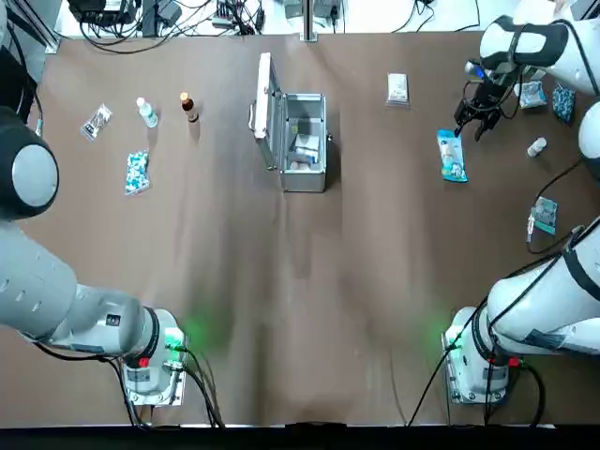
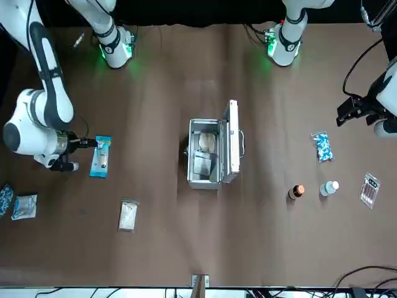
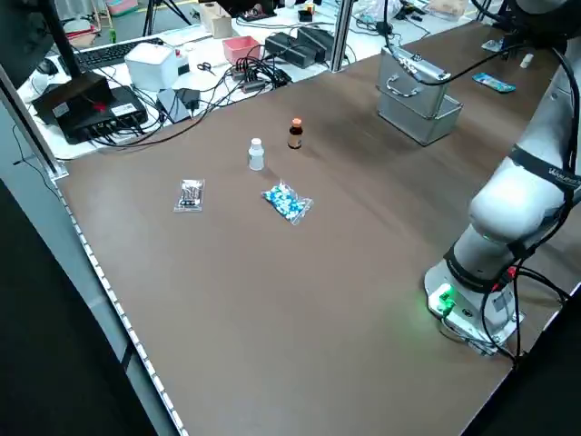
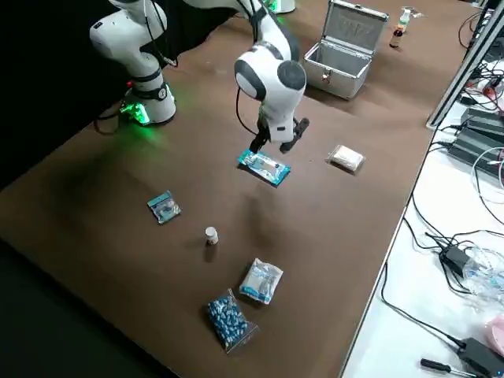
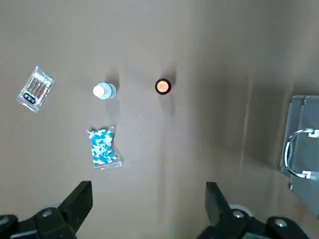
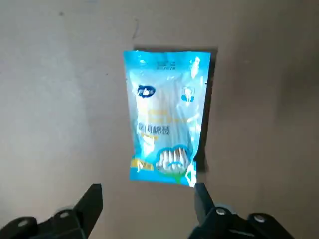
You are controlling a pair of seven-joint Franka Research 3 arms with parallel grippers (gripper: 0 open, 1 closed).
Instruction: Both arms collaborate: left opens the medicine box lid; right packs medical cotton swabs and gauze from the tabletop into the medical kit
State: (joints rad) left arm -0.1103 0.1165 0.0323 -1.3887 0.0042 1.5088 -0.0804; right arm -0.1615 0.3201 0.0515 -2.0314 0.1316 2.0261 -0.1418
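2 arms stand at the near edge of the counter (image 1: pixel 300 375). The left tool (image 5: pixel 149 191) is open and holds nothing, hanging above the counter's left side. A small teal packet (image 1: pixel 545 214) lies toward the right edge; a blue-dotted pouch (image 1: pixel 137 172) lies toward the left. The swab packet (image 1: pixel 451 155) lies flat right of the middle, and the right tool (image 6: pixel 148 191) hangs open near it, gripping nothing. A small white bottle (image 1: pixel 536 147) is closer to the right edge.

Between the sides sits the medical kit (image 1: pixel 305 141), its lid (image 1: pixel 267 108) raised on the left, with whitish packs (image 1: pixel 305 150) in its near half. Farther left are a clear packet (image 1: pixel 96 122) and 2 bottles, 1 white-capped (image 1: pixel 146 112), 1 brown (image 1: pixel 188 107). The gauze (image 1: pixel 397 89) lies toward the far edge, right of the kit. Near the far right corner are 2 more packets (image 1: pixel 532 94).
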